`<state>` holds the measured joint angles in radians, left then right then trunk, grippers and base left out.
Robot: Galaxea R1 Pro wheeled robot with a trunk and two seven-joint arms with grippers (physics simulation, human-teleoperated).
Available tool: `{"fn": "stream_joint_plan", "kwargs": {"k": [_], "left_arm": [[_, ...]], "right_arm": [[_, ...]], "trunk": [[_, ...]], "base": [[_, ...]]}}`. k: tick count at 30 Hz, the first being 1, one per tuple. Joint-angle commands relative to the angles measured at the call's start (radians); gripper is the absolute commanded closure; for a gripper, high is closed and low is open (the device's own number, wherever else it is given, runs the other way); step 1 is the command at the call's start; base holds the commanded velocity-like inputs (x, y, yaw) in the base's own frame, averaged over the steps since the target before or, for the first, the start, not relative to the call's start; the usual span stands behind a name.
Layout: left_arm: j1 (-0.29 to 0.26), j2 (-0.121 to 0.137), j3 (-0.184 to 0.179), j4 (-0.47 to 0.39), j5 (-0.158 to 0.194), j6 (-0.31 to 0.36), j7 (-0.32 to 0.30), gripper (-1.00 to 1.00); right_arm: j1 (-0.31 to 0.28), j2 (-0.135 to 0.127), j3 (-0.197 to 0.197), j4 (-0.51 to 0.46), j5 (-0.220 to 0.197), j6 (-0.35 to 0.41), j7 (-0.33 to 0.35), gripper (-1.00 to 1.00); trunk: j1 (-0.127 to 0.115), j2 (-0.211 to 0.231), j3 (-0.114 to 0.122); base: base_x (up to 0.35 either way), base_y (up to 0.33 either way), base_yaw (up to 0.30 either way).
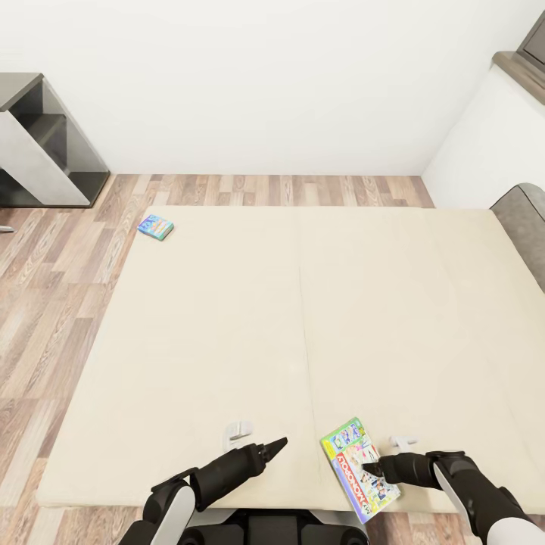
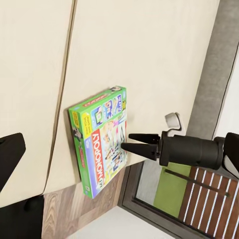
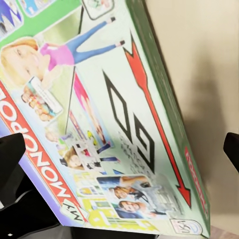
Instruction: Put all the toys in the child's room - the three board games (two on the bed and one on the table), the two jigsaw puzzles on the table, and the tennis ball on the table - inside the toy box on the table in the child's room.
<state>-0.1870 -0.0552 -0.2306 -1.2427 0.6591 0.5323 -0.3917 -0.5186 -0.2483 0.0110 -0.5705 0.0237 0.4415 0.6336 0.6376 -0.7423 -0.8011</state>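
The green-edged board game (image 1: 359, 468) lies flat at the near edge of the bed (image 1: 303, 318), its corner hanging slightly past the mattress rim. Its lid reads "MY MONOPOLY" in white letters on a red band, with a large black "GO" and a long red arrow printed beside cartoon figures; a small red logo runs along the green side wall.

The right gripper (image 1: 372, 459) lies over the lid of this box. In the left wrist view its fingers (image 2: 137, 148) look narrow, tips close together above the printed face, nothing clamped between them. In the right wrist view the box (image 3: 104, 114) spreads between the dark finger edges at either border.

The left gripper (image 1: 276, 445) sits just beside the box on its other side, over bare mattress, its fingers (image 1: 271, 448) spread wide open, empty.

The smaller blue board game (image 1: 155, 226) lies well apart from both, at the bed's far corner on the left arm's side; its printing is too small to read.
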Motion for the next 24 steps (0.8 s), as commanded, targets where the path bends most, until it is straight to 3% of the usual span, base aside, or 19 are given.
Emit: {"fn": "stream_joint_plan", "kwargs": {"k": [1,24], "left_arm": [[0.0,0.0,0.001,-0.001,0.008,0.008,0.001,-1.0],[-0.002,0.0,0.001,0.003,0.008,0.008,0.001,-1.0]], "right_arm": [[0.0,0.0,0.001,-0.002,0.003,0.005,0.003,-1.0],[0.0,0.022,0.001,0.0,0.007,0.005,-0.008,-1.0]], "trunk": [[0.0,-0.001,-0.001],[0.0,-0.001,-0.001]], "base": [[0.0,0.0,0.0],[0.0,0.0,0.0]]}}
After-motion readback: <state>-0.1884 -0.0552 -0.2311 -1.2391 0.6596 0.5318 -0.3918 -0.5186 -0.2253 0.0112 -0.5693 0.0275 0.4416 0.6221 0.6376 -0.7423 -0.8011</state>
